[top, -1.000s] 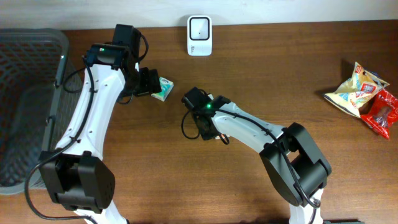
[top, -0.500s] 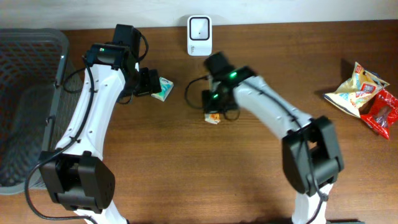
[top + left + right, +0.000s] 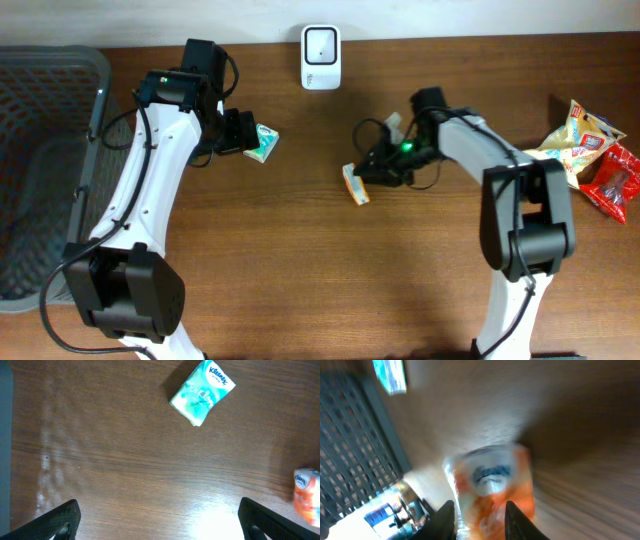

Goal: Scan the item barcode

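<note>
An orange and white packet (image 3: 355, 185) lies on the wooden table, below and right of the white barcode scanner (image 3: 320, 43). My right gripper (image 3: 374, 173) is at the packet's right end. In the blurred right wrist view its fingers stand parted astride the packet (image 3: 492, 480), which spreads past the right finger; my right gripper (image 3: 480, 512) looks open. My left gripper (image 3: 240, 132) is wide open and empty beside a teal tissue pack (image 3: 263, 143). The left wrist view shows that pack (image 3: 202, 392) ahead of my left gripper (image 3: 160, 520) and the orange packet (image 3: 306, 496) at the right edge.
A dark mesh basket (image 3: 50, 100) fills the left side of the table. A yellow snack bag (image 3: 575, 140) and a red one (image 3: 615, 185) lie at the far right. The scanner stands at the table's back edge.
The right arm has moved slightly and turned at the wrist, and its jaws have parted. The packet shifted slightly right. The left arm has not moved.
</note>
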Motion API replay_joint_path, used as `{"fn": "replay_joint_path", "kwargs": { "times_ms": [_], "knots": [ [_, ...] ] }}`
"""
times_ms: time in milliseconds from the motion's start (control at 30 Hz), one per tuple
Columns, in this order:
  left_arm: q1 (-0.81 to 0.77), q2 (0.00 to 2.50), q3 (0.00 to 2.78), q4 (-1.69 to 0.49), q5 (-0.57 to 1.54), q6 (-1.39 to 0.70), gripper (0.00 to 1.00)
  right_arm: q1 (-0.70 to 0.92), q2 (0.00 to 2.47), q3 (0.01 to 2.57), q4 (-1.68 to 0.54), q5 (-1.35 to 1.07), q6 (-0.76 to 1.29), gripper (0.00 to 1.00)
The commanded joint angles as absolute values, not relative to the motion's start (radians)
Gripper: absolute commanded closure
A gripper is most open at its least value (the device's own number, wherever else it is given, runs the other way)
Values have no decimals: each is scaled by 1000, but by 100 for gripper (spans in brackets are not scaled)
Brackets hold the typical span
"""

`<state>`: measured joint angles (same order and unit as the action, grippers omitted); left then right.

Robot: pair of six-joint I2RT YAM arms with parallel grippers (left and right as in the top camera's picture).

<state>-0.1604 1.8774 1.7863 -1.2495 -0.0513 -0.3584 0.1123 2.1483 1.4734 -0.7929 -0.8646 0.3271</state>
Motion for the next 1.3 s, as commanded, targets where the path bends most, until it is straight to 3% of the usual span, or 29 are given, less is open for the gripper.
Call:
{"fn": "replay_joint_path", "kwargs": {
  "times_ms": [0, 167, 367, 567, 767, 900, 1000, 1267],
  "knots": [
    [-160, 1864, 1798, -1251, -41, -347, 1, 44, 2160, 1475, -825, -728, 318, 61],
    [-160, 1864, 1798, -1251, -41, -346, 1, -14, 2156, 1578, -1004, -588, 208, 60],
    [-160, 1864, 1798, -1251, -41, -347, 1, 22, 2148, 1743, -1226, -598, -19, 61],
    [-160, 1864, 1798, -1251, -41, -346, 1, 175, 2149, 1777, -1309, -587, -195, 77],
    [-160, 1864, 1798, -1251, -41, -346, 1, 367, 2149, 1777, -1265, -292, -111, 90],
    [-160, 1864, 1798, -1251, -41, -346, 1, 432, 2154, 1773, -1207, -199, -84, 90],
    [-160, 1864, 1798, -1251, -41, -347, 1, 438, 2163, 1769, -1164, -121, 4, 94],
    [-160, 1864, 1798, -1251, -41, -346, 1, 397, 2202, 1759, -1125, -88, 55, 92]
  ]
}}
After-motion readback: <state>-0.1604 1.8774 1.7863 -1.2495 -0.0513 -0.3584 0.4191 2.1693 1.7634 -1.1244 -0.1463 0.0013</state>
